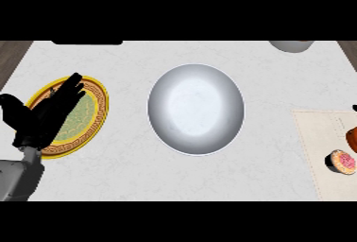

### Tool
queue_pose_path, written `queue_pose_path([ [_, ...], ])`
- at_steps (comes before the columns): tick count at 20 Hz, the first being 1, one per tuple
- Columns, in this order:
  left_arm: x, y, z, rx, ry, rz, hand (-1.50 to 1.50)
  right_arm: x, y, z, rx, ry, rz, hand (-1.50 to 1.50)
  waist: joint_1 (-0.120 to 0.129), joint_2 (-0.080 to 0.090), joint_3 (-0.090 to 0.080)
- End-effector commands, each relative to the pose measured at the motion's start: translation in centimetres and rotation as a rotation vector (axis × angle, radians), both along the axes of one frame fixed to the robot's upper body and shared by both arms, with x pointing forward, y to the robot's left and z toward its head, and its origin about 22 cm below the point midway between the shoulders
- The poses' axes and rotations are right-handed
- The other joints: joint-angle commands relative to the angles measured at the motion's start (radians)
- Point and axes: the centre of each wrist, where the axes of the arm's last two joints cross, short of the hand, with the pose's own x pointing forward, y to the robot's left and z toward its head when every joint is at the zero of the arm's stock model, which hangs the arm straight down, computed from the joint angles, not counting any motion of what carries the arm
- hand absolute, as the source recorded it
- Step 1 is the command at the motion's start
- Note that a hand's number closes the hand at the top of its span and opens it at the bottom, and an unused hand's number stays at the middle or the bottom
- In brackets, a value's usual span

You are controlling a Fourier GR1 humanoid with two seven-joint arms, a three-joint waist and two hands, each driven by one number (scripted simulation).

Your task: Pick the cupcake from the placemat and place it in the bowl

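White marble counter point(125, 175): it filled the view, pale and faintly veined, with dark wood showing past its far corners.
Bowl point(197, 109): wide, grey-white and smooth, it sat about mid-counter with nothing in it; I take it as the landmark for the rest.
Cupcake point(343, 161): well to the right of the bowl and nearer the robot, it lay tipped on its side, pink frosting facing up and out, dark wrapper behind it.
Placemat point(320, 142): beige, well right of the bowl, running off the right edge; the cupcake rested on its near part.
Reddish-brown thing point(352, 138): on the placemat just beyond the cupcake, cut by the right edge, so I could not tell what it was.
Plate point(87, 118): yellow-rimmed with a patterned band and a greenish middle, it lay to the left of the bowl, apart from it.
Left hand point(43, 116): black, fingers straight and spread, thumb out to the side, holding nothing, it showed over the plate's left half, left of the bowl, the grey forearm below it.
Right hand: only a small dark tip to be seen, at the right edge.
Grey round object point(291, 46): beyond the bowl and to its right, only its near edge showed.
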Motion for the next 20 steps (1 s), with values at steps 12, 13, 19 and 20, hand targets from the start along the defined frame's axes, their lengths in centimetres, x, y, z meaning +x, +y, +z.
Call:
queue_pose_path([
  [12,-0.2,-1.1,0.5,-0.014,0.014,-0.006,0.00,2.5,0.4,-3.0,-0.158,0.162,-0.050,-1.50,-0.001,-0.001,0.002],
  [13,1.1,-0.7,-1.0,-0.015,0.021,-0.005,0.00,1.6,0.0,-3.0,-0.158,0.169,-0.056,-1.50,-0.012,0.000,0.001],
  [19,-0.6,-0.8,-1.0,-0.008,0.019,0.004,0.00,2.4,-0.8,-2.7,-0.164,0.171,-0.081,-1.50,-0.008,-0.001,0.001],
  [20,-0.7,-1.3,0.7,0.001,0.004,-0.008,0.00,1.9,0.7,-3.2,-0.146,0.173,-0.093,-1.50,-0.007,-0.002,0.001],
])
